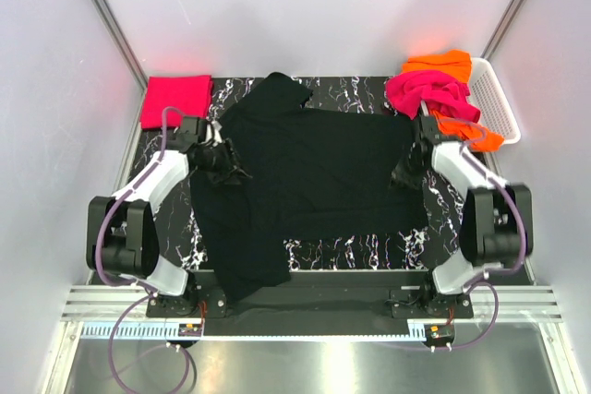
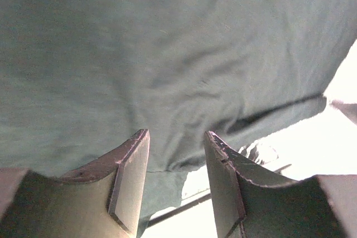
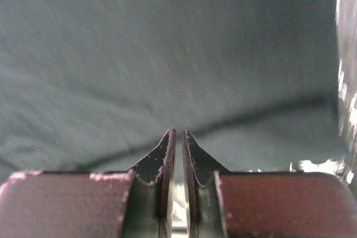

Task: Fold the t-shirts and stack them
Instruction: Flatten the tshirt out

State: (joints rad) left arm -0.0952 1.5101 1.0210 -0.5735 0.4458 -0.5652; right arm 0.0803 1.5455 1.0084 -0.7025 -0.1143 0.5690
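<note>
Right gripper [image 3: 178, 132] pinched together; black t-shirt [image 3: 167, 54] blurred

We are looking down at a black table [image 1: 369, 251] veined with white like marble. A large black t-shirt [image 1: 314, 173] is lying spread across most of it, its near left part reaching the near edge. A folded red-pink shirt [image 1: 174, 101] is resting at the far left corner. At the far right corner a white lattice basket [image 1: 497, 103] is sitting, with a magenta shirt [image 1: 425, 91] and an orange shirt [image 1: 443, 64] draping over its left rim.
</note>
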